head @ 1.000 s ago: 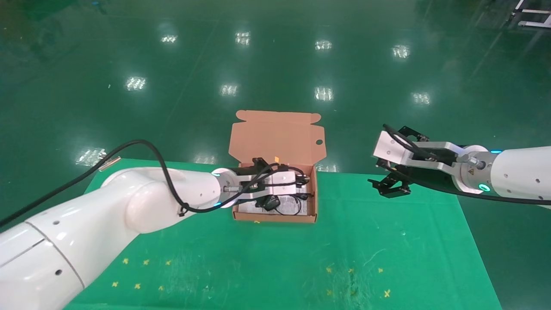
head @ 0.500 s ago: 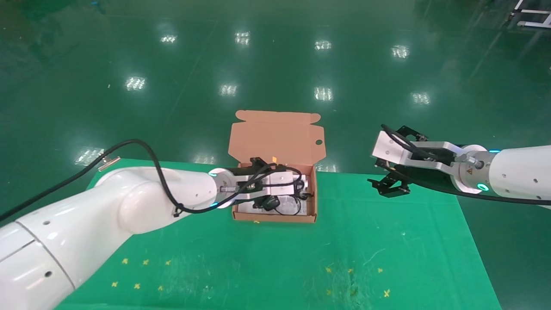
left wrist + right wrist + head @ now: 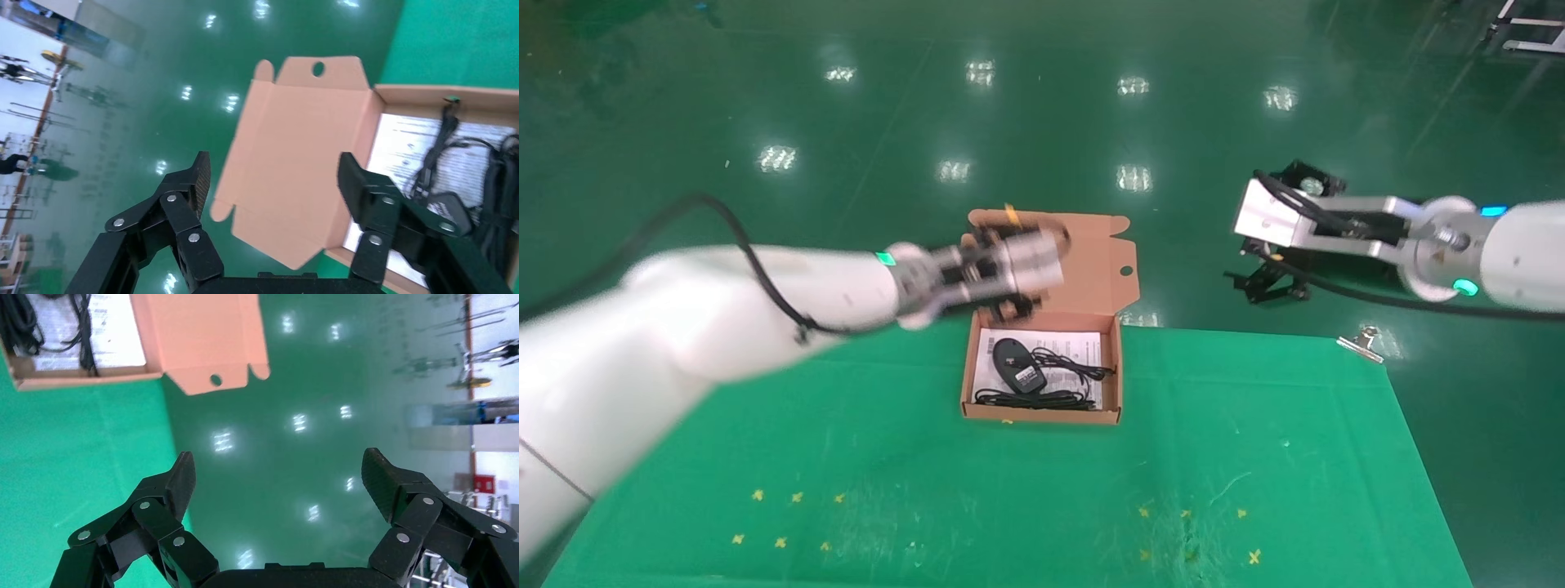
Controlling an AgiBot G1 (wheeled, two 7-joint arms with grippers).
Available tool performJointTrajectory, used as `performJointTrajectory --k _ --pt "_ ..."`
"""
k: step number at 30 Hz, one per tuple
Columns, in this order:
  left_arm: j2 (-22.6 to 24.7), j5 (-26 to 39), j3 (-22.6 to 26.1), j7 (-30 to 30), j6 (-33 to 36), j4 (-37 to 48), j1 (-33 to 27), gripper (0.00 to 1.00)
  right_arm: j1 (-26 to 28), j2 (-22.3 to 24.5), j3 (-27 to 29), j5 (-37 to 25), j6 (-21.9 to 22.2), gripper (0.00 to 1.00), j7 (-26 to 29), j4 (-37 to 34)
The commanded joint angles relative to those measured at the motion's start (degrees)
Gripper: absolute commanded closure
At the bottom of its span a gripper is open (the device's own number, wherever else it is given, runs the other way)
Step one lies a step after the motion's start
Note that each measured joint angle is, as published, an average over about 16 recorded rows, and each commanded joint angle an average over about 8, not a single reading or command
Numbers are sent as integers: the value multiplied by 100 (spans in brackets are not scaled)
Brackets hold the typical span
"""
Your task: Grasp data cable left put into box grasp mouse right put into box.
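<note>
The box [image 3: 1111, 384] stands open at the far middle of the green mat, its lid [image 3: 1083, 261] tilted back. On its white leaflet floor lie the black mouse [image 3: 1016, 365], its thin cord [image 3: 1075, 363], and the data cable [image 3: 1030, 400] bundled along the front wall. My left gripper [image 3: 1009, 309] is open and empty, raised above the box's back left corner. In the left wrist view the gripper [image 3: 276, 180] hangs over the lid [image 3: 294, 153], with the mouse [image 3: 450, 207] and data cable [image 3: 499, 190] beside it. My right gripper [image 3: 1264, 284] is open and empty, raised beyond the table's far right edge; the right wrist view shows the gripper [image 3: 278, 474] over floor.
A metal clip [image 3: 1361, 343] holds the green mat [image 3: 1214, 457] at its far right corner. Small yellow crosses [image 3: 789, 498] mark the mat near the front. Shiny green floor [image 3: 1042, 122] lies beyond the table.
My left gripper has lifted up out of the box and drawn back, leaving the data cable lying inside. My right arm has risen higher.
</note>
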Motion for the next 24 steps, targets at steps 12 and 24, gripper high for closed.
performJointTrajectory --k 12,24 --pt "-467 -650 -583 46 543 -331 241 0 -223 27 580 537 -661 0 -359 62" --pt "-1188 -2002 -1594 384 1664 -773 906 0 -1193 185 1843 1806 -1578 0 -827 67"
